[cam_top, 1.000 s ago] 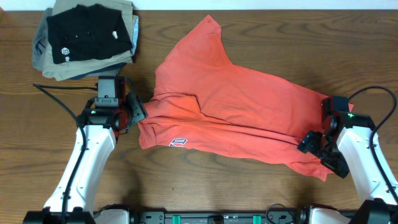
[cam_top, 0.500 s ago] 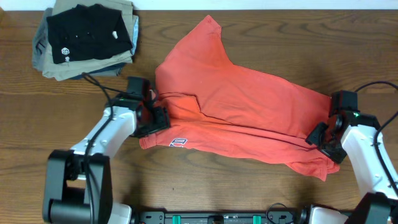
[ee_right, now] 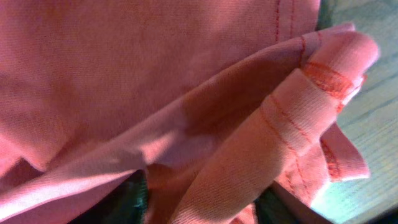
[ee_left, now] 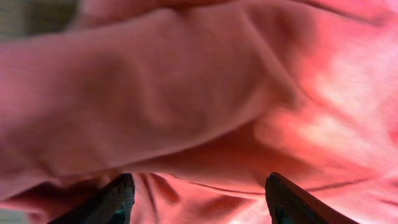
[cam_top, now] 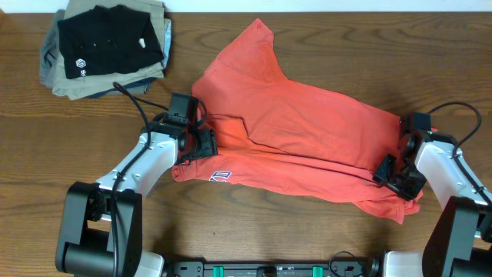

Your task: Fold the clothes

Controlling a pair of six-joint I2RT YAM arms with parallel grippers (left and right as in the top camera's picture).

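An orange shirt [cam_top: 292, 131] lies crumpled and spread across the wooden table [cam_top: 307, 238]. My left gripper [cam_top: 198, 142] is at the shirt's left edge, just above its white logo. In the left wrist view the left gripper [ee_left: 202, 202] stands open, with orange cloth [ee_left: 186, 93] lying between and beyond its dark fingertips [ee_left: 118, 199]. My right gripper [cam_top: 392, 173] sits at the shirt's right edge. In the right wrist view the right gripper [ee_right: 202, 202] is closing on a thick fold of hemmed cloth [ee_right: 298, 118] that fills the gap between its fingers.
A stack of folded clothes [cam_top: 108, 46], black on top of beige and grey, sits at the back left corner. A black cable [cam_top: 134, 104] runs from the left arm toward that stack. Bare wood shows to the front and far right.
My left arm swung right from beside the shirt onto its left edge. My right gripper shifted up onto the right hem and its jaws closed in on the cloth.
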